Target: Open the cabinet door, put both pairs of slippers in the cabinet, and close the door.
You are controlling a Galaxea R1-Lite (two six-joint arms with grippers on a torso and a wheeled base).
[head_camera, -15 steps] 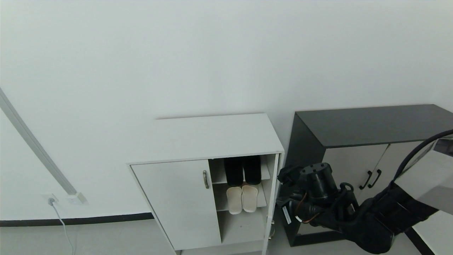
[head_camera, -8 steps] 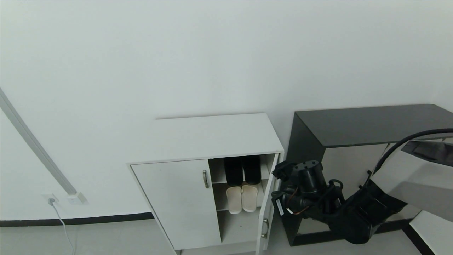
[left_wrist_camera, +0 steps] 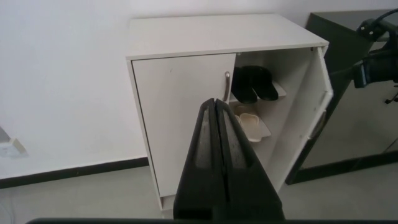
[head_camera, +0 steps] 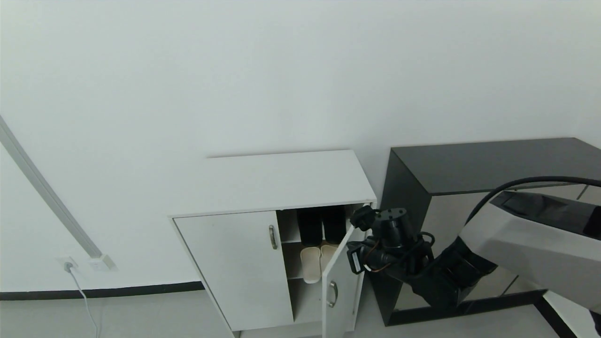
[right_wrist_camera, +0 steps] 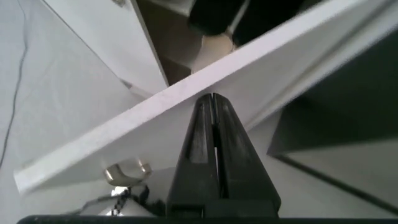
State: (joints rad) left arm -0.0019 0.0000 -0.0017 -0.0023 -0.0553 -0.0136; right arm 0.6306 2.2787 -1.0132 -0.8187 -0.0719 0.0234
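The white cabinet (head_camera: 281,183) stands against the wall with its left door shut and its right door (head_camera: 340,281) about half open. Black slippers (head_camera: 321,225) sit on the top shelf and cream slippers (head_camera: 311,265) on the shelf below, partly hidden by the door. My right arm's wrist (head_camera: 385,239) is against the door's outer side. In the right wrist view my right gripper (right_wrist_camera: 213,99) is shut, its tip at the door panel (right_wrist_camera: 155,124) above the metal handle (right_wrist_camera: 127,172). My left gripper (left_wrist_camera: 216,102) is shut on nothing and held well back from the cabinet (left_wrist_camera: 217,31).
A dark cabinet (head_camera: 493,164) stands close to the right of the white one, behind my right arm. On the left wall are a socket with a cable (head_camera: 68,266) and a slanted grey conduit (head_camera: 47,197). Bare floor lies in front.
The right door has swung from wide open to about half open, toward shut. My right arm has moved left with it, and the cream slippers are now partly covered.
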